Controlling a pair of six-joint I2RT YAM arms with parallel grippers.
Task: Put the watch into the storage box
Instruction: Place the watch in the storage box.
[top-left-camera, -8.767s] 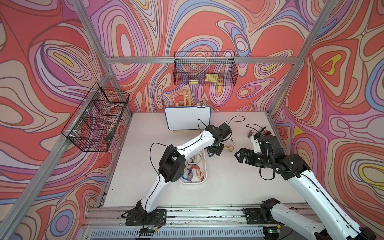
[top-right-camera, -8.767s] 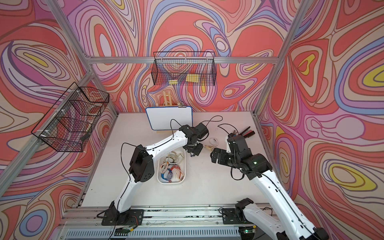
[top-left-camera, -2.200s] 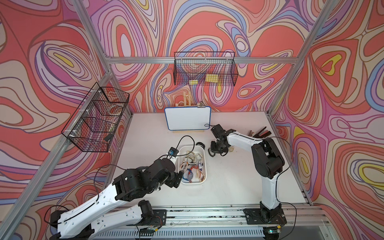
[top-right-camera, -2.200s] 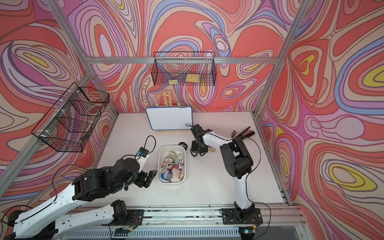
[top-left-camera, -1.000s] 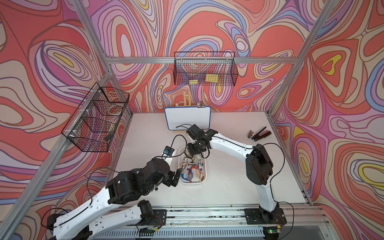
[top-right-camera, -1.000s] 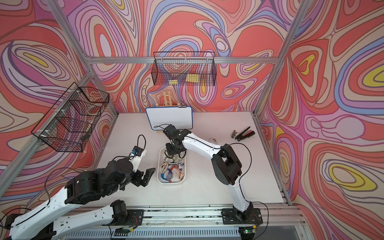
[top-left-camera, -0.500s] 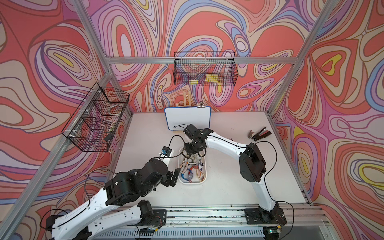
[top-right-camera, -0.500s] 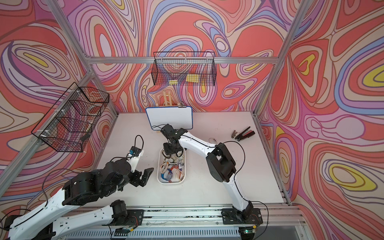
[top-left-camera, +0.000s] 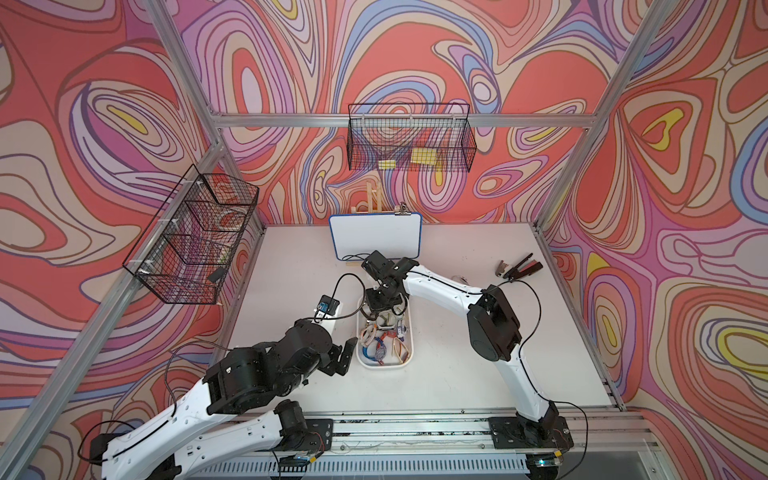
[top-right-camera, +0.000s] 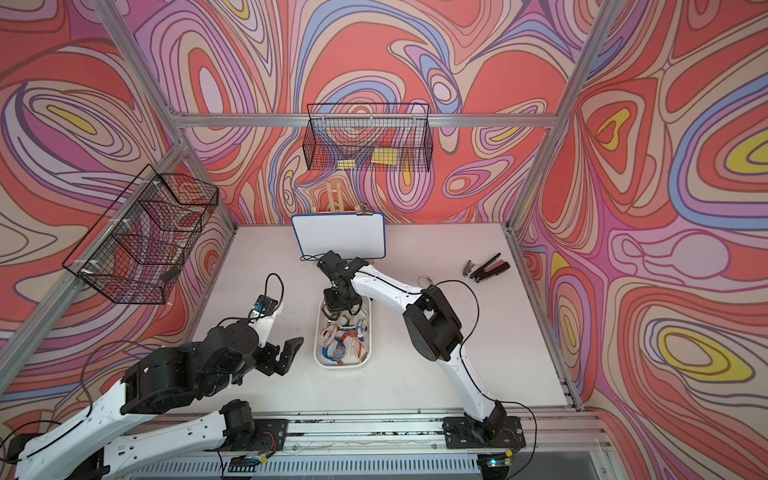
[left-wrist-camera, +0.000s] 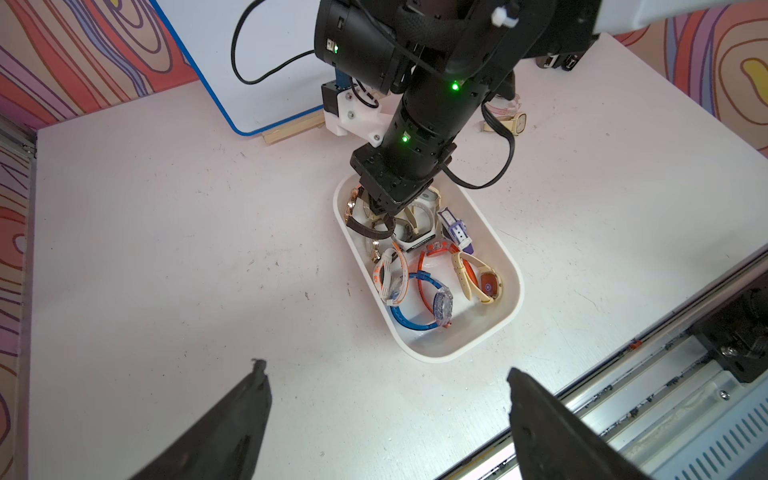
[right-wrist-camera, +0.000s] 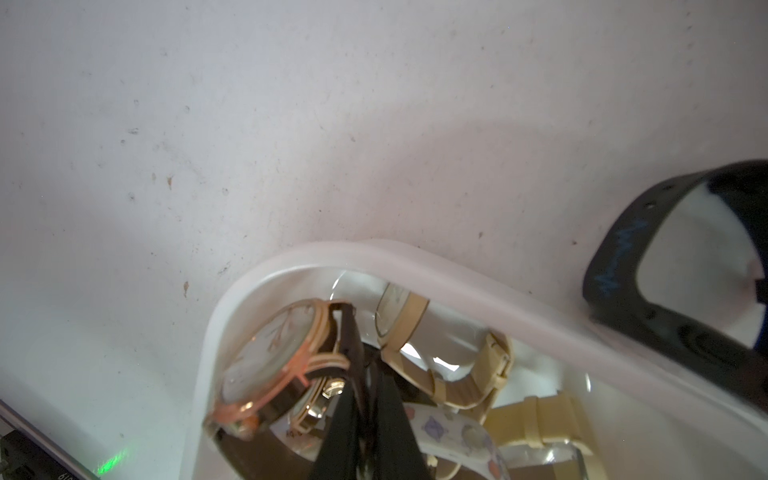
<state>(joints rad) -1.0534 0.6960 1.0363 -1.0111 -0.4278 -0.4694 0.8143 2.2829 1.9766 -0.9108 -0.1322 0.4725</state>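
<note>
My right gripper (left-wrist-camera: 381, 212) reaches into storage box (left-wrist-camera: 516, 286) mid-desk, fingers pinched on brown strap of rose-gold watch (right-wrist-camera: 266, 361), which stands tilted on edge in box corner toward desk's back edge. My left gripper (left-wrist-camera: 384, 370) hangs spread wide beside box's front end.

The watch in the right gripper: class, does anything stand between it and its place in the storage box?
Nothing visible blocks it. The right gripper, shut on the dark strap of the watch, holds it inside the rim of the storage box. Beneath lie other watches, so it would likely settle on them.
</note>
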